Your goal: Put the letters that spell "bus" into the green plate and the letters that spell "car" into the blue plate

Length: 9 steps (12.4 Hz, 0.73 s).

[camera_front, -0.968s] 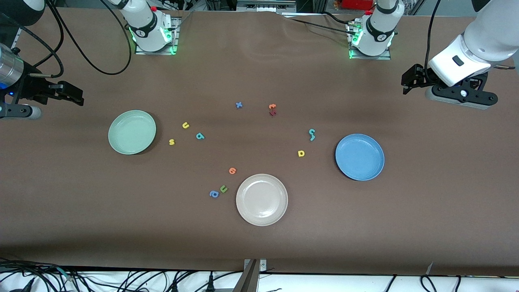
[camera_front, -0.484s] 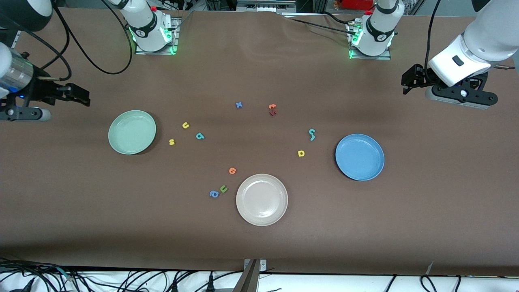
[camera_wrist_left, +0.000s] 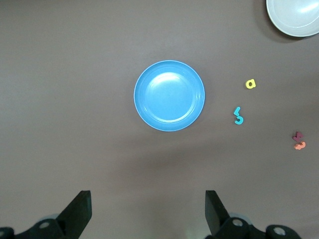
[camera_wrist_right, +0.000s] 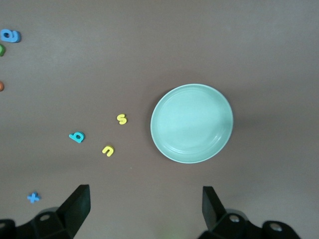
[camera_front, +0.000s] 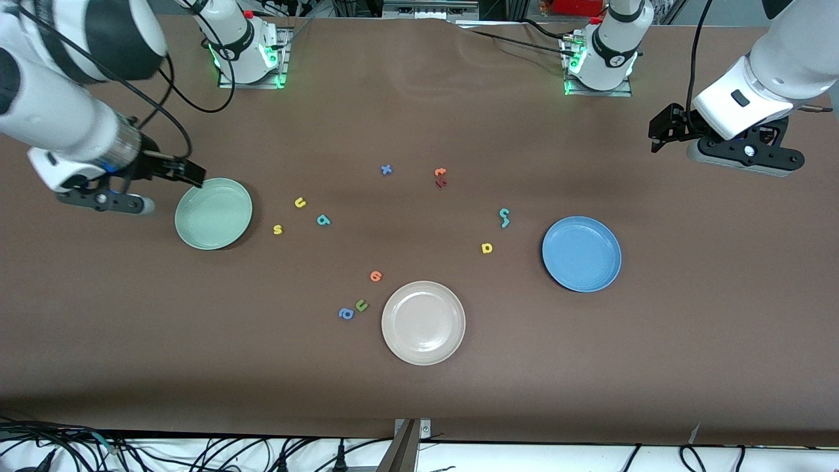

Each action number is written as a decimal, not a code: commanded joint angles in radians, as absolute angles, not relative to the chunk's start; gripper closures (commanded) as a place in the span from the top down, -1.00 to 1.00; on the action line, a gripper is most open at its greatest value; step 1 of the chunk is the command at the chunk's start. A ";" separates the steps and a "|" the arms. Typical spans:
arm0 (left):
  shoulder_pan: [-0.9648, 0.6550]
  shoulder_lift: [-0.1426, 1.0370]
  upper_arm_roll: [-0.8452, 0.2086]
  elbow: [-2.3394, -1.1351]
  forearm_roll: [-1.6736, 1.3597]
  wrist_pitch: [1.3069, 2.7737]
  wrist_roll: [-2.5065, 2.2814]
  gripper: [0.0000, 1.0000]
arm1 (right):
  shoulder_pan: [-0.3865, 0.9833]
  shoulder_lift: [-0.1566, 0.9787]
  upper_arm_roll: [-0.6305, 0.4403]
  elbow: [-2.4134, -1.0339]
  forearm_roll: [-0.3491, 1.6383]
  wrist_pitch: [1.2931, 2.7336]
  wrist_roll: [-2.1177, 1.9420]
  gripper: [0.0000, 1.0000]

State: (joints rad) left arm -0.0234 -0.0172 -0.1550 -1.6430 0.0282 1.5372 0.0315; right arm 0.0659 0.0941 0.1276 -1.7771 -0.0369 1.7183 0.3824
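Brown table [camera_front: 419, 393]; green plate [camera_front: 214, 214] beneath right gripper [camera_front: 190, 176].

- The "b" [camera_front: 323, 220], "u" [camera_front: 300, 202] and "s" [camera_front: 278, 229] lie beside the mint plate [camera_front: 214, 214].
- The "c" [camera_front: 504, 212], "r" [camera_front: 505, 223] and "a" [camera_front: 486, 248] lie beside the other task plate [camera_front: 581, 254].

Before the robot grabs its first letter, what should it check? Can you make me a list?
1. Green plate has room for b, u, s: ok.
2. Blue plate has room for c, a, r: ok.
3. Right gripper open with nothing in it, over the green plate's rim: ok.
4. Left gripper open with nothing in it, waiting at its end of the table: ok.
5. Yellow u, yellow s and teal b lie apart beside the green plate: ok.
6. Teal c and r touch each other, so picking just one is hard: not ok.
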 commanded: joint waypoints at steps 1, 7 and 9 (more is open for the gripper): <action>-0.028 0.018 -0.153 -1.615 0.034 1.513 0.054 1.00 | 0.055 0.075 0.182 -1.931 -0.021 1.856 0.544 0.99; -0.055 0.184 -0.219 -1.626 0.015 1.535 0.020 1.00 | 0.055 0.127 0.302 -2.225 -0.002 2.211 0.869 0.99; -0.058 0.262 -0.230 -1.661 0.011 1.636 0.014 1.00 | 0.055 0.156 0.328 -2.311 -0.002 2.353 0.949 0.98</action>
State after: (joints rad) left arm -0.0568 0.1904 -0.2216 -1.6547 0.0266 1.5753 0.0204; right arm 0.0668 0.1518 0.2993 -2.2329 -0.0144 2.2481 0.8848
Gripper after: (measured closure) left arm 0.000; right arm 0.004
